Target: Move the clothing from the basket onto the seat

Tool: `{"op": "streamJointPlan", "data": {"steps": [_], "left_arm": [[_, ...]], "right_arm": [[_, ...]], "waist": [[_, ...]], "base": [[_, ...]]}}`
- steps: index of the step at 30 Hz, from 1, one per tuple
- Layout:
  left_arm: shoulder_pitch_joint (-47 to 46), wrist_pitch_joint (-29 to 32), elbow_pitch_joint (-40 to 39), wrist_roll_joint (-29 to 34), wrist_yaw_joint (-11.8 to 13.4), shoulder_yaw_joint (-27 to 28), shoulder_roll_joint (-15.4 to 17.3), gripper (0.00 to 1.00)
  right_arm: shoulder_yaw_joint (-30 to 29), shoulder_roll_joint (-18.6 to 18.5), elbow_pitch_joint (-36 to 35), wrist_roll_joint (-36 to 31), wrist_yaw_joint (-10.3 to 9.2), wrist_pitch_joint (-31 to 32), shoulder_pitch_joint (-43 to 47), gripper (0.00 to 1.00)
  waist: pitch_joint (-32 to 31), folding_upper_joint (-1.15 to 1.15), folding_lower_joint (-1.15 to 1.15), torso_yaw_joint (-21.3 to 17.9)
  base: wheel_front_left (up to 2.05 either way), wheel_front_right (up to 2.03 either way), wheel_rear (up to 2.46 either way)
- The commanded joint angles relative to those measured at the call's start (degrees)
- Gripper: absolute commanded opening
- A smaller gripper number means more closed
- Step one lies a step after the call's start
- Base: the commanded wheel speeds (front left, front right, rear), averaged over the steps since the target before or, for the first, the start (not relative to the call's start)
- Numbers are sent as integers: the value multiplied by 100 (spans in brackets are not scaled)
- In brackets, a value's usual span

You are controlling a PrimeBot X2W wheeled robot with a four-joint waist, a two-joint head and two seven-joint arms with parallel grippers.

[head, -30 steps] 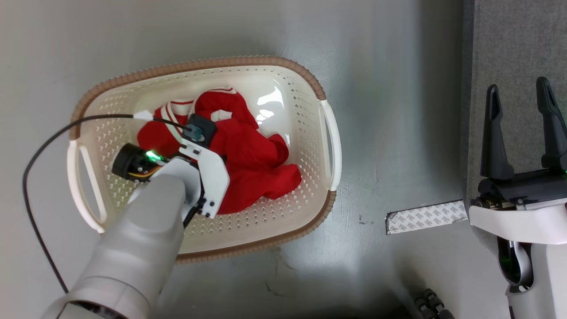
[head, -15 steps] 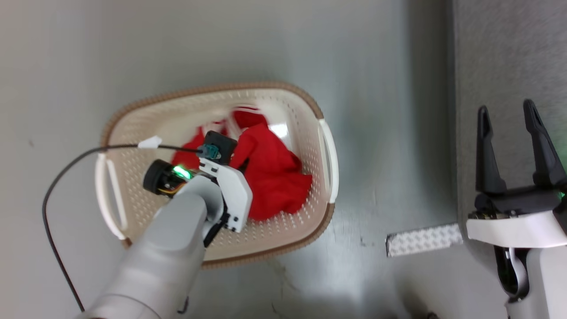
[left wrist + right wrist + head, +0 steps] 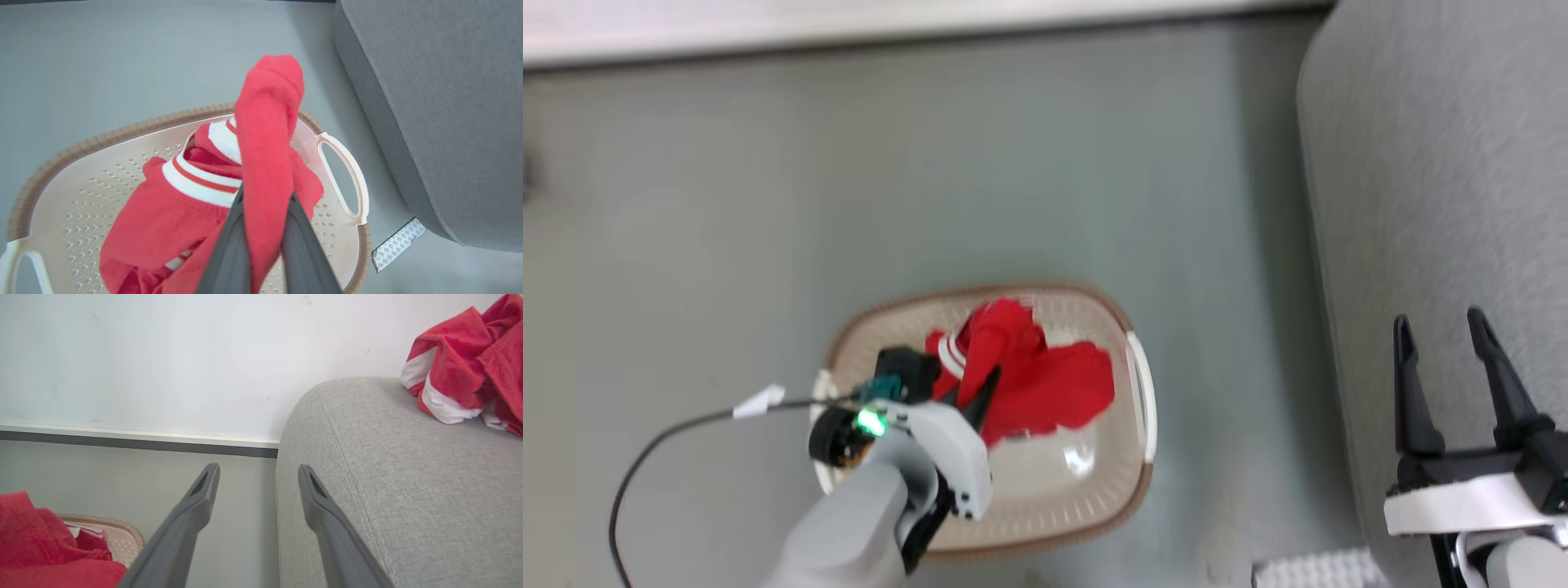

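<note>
Clothing (image 3: 265,122) clamped in left gripper (image 3: 266,195), partway up, folds hanging in basket (image 3: 122,130). Right gripper (image 3: 258,473) wide, empty, beside seat (image 3: 408,490). Another red garment (image 3: 461,363) on seat; carry and drop to come.

Grey floor (image 3: 768,204) with basket (image 3: 1045,494) and seat (image 3: 1437,163).
A tape strip (image 3: 398,244) lies beside the seat; a red garment (image 3: 461,371) sits on it.

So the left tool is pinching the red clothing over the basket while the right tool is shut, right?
No: the right tool is open, as the right wrist view shows. The left tool does pinch the clothing over the basket.
</note>
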Motion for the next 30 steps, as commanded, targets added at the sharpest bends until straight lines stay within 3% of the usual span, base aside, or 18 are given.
{"op": "streamJointPlan", "data": {"steps": [1, 9, 17, 30], "left_arm": [[236, -72, -117, -122, -22, 27, 72, 0], [1023, -262, -819, -362, 263, 255, 217, 0], [1916, -333, -2001, -367, 856, 572, 592, 0], [2971, -344, -3731, -13, 1664, 940, 1175, 0]], "right_arm": [[-55, -25, 47, -69, -19, 6, 162, 100], [-133, -24, 247, -135, -19, 6, 647, 100], [-99, -24, 411, -242, -19, 6, 1232, 100], [179, -22, 516, -397, -19, 6, 1509, 100]], "waist": [[-858, -1, 1, 248], [-2044, -1, 1, 473], [-2952, -1, 1, 681], [-3457, -1, 1, 707]], "base": [[0, 0, 0], [0, 0, 0], [0, 0, 0], [0, 0, 0]]}}
